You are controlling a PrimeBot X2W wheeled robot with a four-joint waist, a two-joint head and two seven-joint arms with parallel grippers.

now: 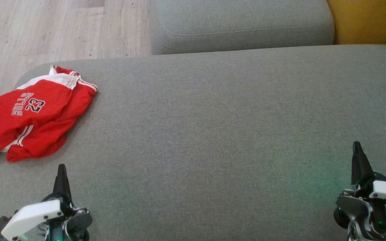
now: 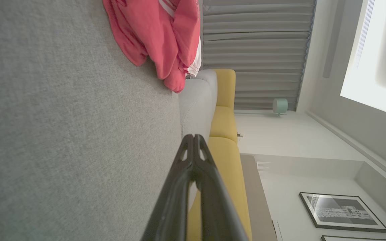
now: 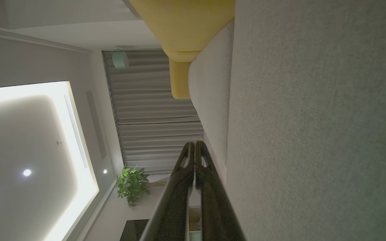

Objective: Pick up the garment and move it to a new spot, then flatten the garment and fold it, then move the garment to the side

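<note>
Both claws sit nearest, at the near edge of the head view: left gripper (image 1: 61, 169) low left, right gripper (image 1: 356, 147) low right, well apart, fingers pointing to the far side. Each has its 2 dark fingers pressed tip to tip, no gap, nothing caught between them. Both wrist views show the same, w/ the tips meeting over bare fabric.

Biggest thing is the grey seat cushion (image 1: 230, 134), which spans nearly the whole width. Most of it is bare, incl. the wide middle & right. Behind it, at the far side, is a grey back cushion (image 1: 240, 26). Wood floor (image 1: 45, 30) shows far left, and a yellow cushion (image 1: 367, 20) sits at the far right corner.

The garment (image 1: 28, 117) is a red jersey w/ white trim and a "23" print. It lies bunched at the far-left part of the seat, beyond the left gripper and apart from it, well apart from the right one. It runs out past the left side of the view, so whether it overhangs the seat edge can't be told. It looks loosely doubled & rumpled, not flat.

Progress, as a judgement: prob. at the very end. The garment has already been gripped and let go and there's no neat fold. Left to do: nothing but draw the arms back. Neither arm needs another grab.
</note>
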